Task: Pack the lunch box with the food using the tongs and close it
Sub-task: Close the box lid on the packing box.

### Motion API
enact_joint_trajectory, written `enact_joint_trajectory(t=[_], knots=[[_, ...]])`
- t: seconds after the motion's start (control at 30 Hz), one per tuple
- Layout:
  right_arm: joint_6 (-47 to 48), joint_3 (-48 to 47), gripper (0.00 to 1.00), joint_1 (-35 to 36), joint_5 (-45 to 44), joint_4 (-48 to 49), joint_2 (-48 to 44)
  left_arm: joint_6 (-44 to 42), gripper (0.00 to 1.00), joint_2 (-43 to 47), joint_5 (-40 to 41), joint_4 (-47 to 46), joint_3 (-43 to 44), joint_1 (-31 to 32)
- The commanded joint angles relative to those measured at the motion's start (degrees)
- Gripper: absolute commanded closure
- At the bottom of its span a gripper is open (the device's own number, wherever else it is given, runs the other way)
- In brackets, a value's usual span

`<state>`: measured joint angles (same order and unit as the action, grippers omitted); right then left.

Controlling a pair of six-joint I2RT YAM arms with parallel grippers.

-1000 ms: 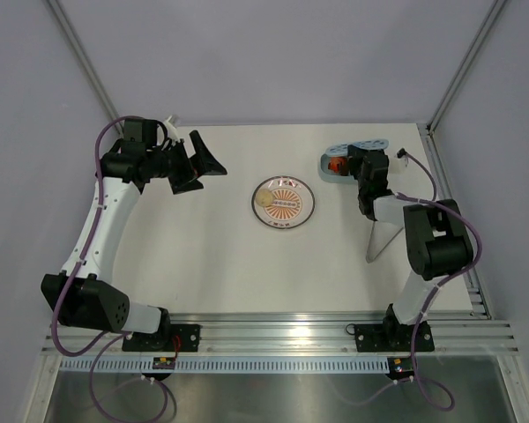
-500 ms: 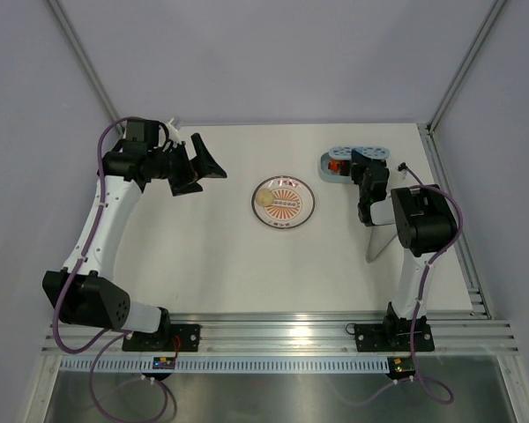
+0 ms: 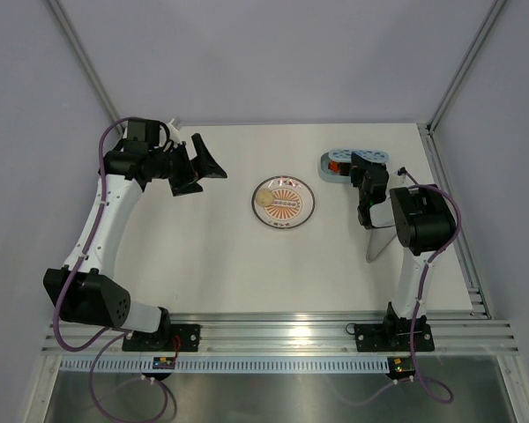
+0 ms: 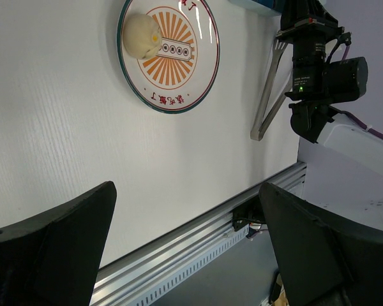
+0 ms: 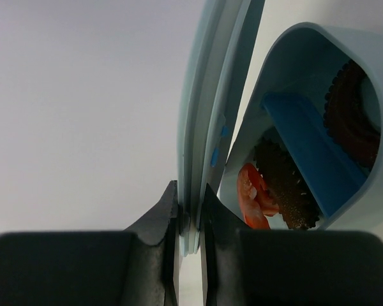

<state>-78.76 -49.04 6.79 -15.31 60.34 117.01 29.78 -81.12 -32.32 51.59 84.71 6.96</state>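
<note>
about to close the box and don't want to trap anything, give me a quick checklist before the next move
1. Lid held: ok, pinched by its edge in the right gripper.
2. Food in the lunch box: ok, red-orange and dark brown pieces lie inside.
3. Lid seated on the lunch box: not ok, it is held tilted above the rim.
4. Plate cleared: not ok, a pale round piece sits on it.
5. Tongs out of the way: ok, lying on the table, apart from the lunch box.
6. Left gripper clear: ok, open, far from the lunch box.
</note>
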Motion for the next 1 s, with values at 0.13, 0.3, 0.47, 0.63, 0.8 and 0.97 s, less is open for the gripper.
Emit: enact_joint_trajectory(t=[0.13, 0.3, 0.47, 0.63, 0.8, 0.97], knots=[[-2.1, -0.2, 0.9, 0.5, 0.7, 1.8, 0.0, -1.0, 0.01, 0.9, 0.4, -0.5, -0.9, 0.2], [-2.4, 0.1, 0.89, 0.9, 0.5, 0.7, -0.8, -1.0, 0.01, 1.4, 0.6, -0.5, -1.4, 0.2], [-0.5, 0.7, 0.97, 1.4, 0.2, 2.4, -1.8, -1.1, 0.01, 1.8, 0.6, -0.4, -1.6, 0.2], [0.2, 0.6, 1.0, 1.4, 1.5, 5.9, -1.3, -1.1, 0.01, 2.0, 0.5, -0.4, -1.7, 0.2], [0.5, 0.3, 1.0, 1.6, 2.7, 7.5, -0.6, -1.2, 0.01, 2.4, 0.7, -0.4, -2.0, 0.2], [0.5, 0.6, 1.0, 1.7, 2.9, 8.2, -0.6, -1.1, 0.01, 2.2, 0.4, -0.5, -2.1, 0.3]])
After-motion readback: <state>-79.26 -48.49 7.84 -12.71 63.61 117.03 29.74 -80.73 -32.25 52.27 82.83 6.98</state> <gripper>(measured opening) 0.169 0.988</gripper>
